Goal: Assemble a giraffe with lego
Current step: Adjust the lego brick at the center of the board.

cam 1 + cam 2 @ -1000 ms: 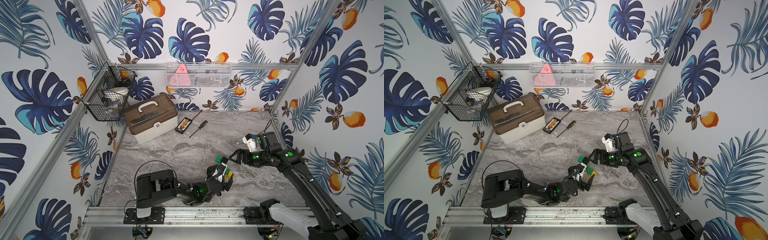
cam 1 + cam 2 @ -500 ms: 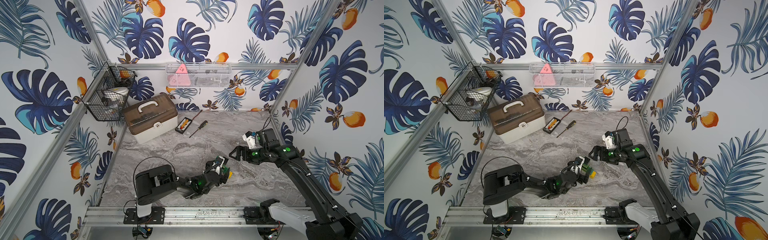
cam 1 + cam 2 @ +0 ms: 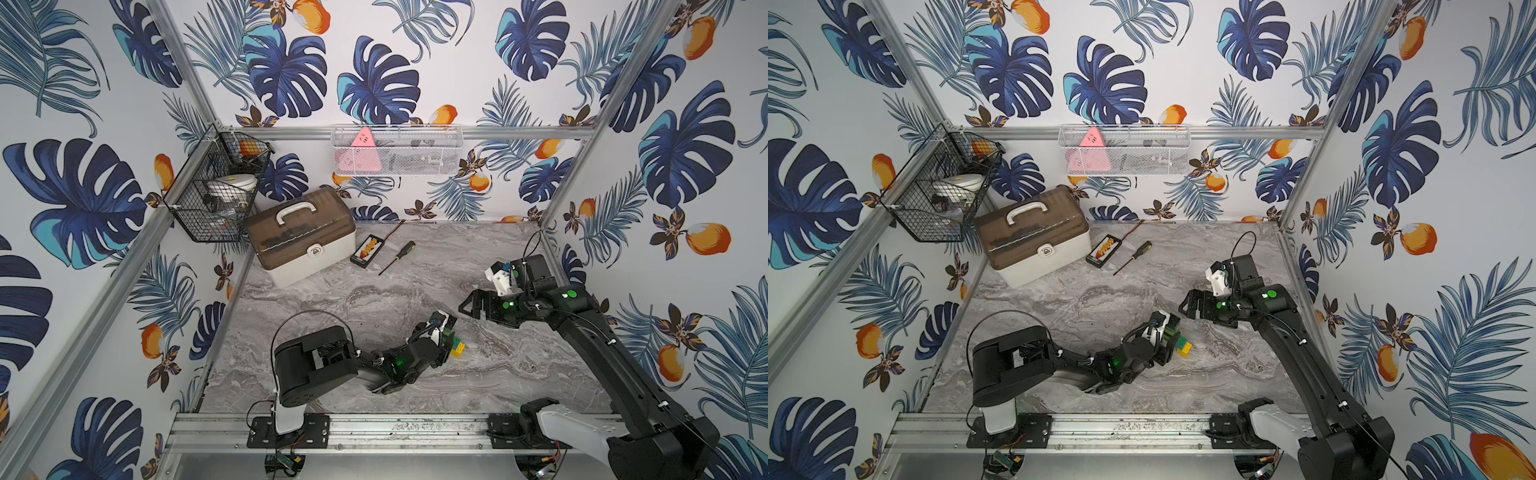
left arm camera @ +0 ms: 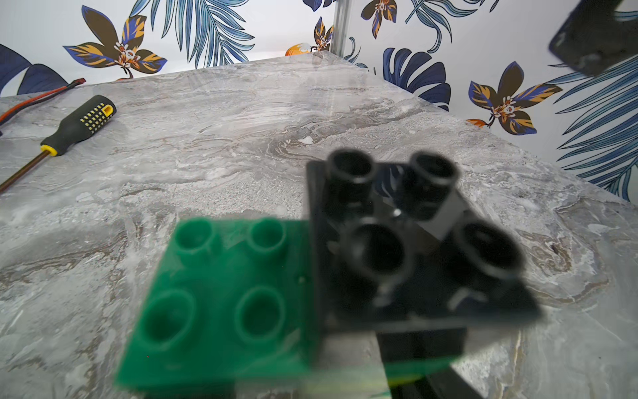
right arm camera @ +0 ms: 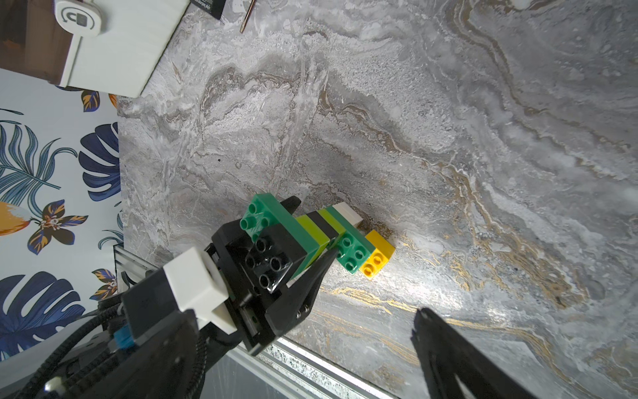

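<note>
So the left claw: its two fingers sit either side of the giraffe at the black brick end, right up against the lime and dark-green layers. I honestly can't tell if it's squeezing or just straddling. The giraffe stands upright on the marble table, well apart from the brown-lidded box, with the yellow brick at its free end. The right claw hangs spread wide and empty, farther from the box than the giraffe is.

My take: it's light, stiff plastic with slick sides, and the stud joints will probably pop if it gets levered from one tip. I'd grab across the flat sides of the dark-green middle, not the studs.
</note>
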`<state>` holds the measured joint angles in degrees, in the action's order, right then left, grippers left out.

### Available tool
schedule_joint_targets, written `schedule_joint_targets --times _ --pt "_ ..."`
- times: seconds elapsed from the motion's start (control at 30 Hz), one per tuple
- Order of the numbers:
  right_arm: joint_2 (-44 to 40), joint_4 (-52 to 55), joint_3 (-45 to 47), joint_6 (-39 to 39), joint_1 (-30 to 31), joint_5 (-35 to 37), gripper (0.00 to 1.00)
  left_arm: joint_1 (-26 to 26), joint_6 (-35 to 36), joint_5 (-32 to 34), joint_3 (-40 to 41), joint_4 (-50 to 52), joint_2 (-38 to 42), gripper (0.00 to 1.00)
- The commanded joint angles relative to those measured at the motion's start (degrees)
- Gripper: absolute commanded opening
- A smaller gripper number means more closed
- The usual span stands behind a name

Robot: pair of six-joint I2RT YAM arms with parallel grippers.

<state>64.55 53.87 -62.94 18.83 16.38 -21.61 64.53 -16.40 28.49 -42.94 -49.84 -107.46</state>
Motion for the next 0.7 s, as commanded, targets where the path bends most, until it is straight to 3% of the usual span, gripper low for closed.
schedule_joint_targets --times 0.0,0.43,0.67 --pt "0.3 0.4 -0.5 -0.4 -0.1 0.8 1.0 -0.2 0.5 -0.3 -0.4 -0.8 0.1 0.63" --pt "1.5 0.4 -1.6 -0.5 -0.3 1.0 0.99 -0.4 0.6 -0.1 -0.3 1.1 1.4 0.44" --pt "1.5 1.1 -1.8 -0.6 -0.4 1.4 0.99 -0.3 -0.5 -0.1 -0.4 4.6 3.6 0.24"
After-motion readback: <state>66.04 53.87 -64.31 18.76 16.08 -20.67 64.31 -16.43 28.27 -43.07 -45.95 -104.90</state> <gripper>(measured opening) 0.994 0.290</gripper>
